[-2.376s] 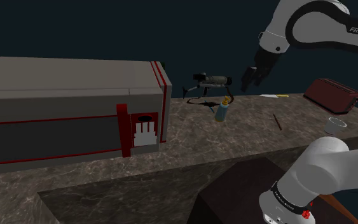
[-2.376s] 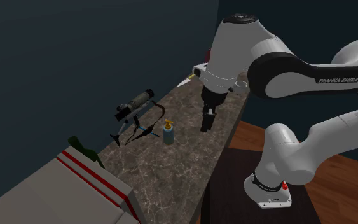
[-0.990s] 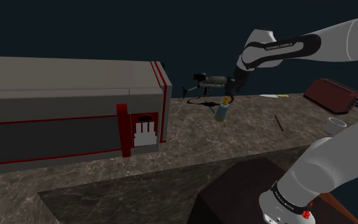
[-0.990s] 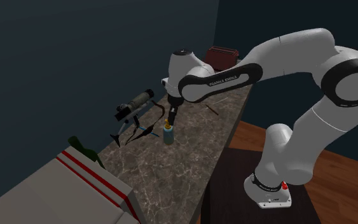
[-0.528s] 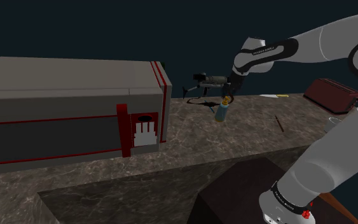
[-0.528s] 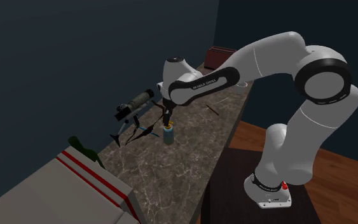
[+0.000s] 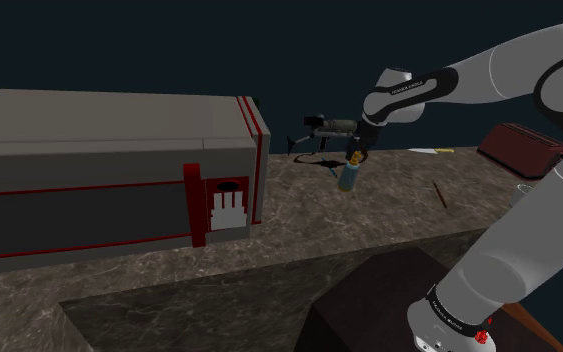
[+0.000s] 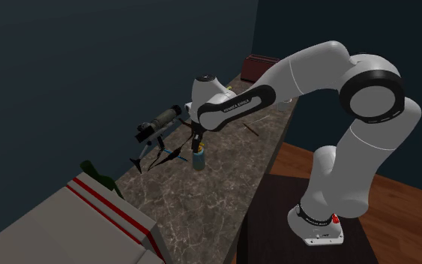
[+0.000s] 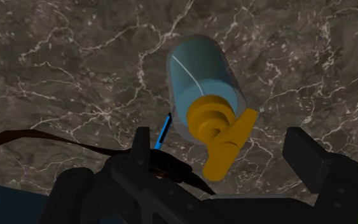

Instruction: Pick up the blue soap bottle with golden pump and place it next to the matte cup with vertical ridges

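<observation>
The soap bottle [image 7: 349, 179] stands upright on the dark marble counter [image 7: 299, 235], pale blue with a golden pump [image 9: 220, 130]. My gripper [image 7: 357, 156] hangs just above it, pointing down at the pump. In the second exterior view the gripper [image 8: 196, 142] sits right over the bottle [image 8: 199, 159]. Seen from the wrist, the bottle's body [image 9: 199, 73] lies ahead of the open gripper [image 9: 225, 156]. The black fingers [image 9: 308, 156] stand wide apart on either side of the pump, and neither touches it.
A big grey case with red trim [image 7: 109, 170] fills the counter at the shoulder view's left. A black scope on a tripod [image 7: 327, 130] stands just behind the bottle. A brown stick [image 7: 436, 191] and a dark red box [image 7: 522, 148] lie to the right.
The arm swung from the shoulder view's right to above the bottle and has sunk a little closer to the pump. The fingers stayed apart and the bottle has not moved.
</observation>
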Robot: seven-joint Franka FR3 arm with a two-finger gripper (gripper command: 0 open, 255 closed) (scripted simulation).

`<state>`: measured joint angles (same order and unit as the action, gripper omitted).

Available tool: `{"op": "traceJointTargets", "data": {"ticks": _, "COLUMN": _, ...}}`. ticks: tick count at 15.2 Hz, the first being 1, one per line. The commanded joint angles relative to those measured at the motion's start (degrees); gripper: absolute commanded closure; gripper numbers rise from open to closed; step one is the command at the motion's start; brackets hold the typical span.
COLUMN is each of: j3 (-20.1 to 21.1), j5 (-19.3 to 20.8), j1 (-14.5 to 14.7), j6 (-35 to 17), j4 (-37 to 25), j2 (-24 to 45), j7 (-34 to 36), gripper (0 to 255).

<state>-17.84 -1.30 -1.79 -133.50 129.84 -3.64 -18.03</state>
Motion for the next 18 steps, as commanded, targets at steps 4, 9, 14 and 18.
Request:
{"op": "traceJointTargets", "data": {"ticks": 4, "j3": 0.0, "j5": 0.0, "j1": 0.0, "j6": -0.1, "j4": 0.0, "j2": 0.0, "j7": 0.0, "gripper": 0}}
{"op": "traceJointTargets", "data": {"ticks": 9, "j3": 0.0, "j5": 0.0, "j1": 0.0, "j6": -0.1, "j4": 0.0, "j2": 0.0, "j7": 0.0, "gripper": 255}}
{"op": "traceJointTargets", "data": {"ticks": 14, "j3": 0.0, "j5": 0.0, "j1": 0.0, "j6": -0.1, "j4": 0.0, "j2": 0.0, "j7": 0.0, "gripper": 255}}
{"op": "traceJointTargets", "data": {"ticks": 18, "j3": 0.1, "j5": 0.7, "j1": 0.0, "j6": 3.0, "j4": -1.6, "j2": -1.5, "j7": 0.5, "gripper": 255}}
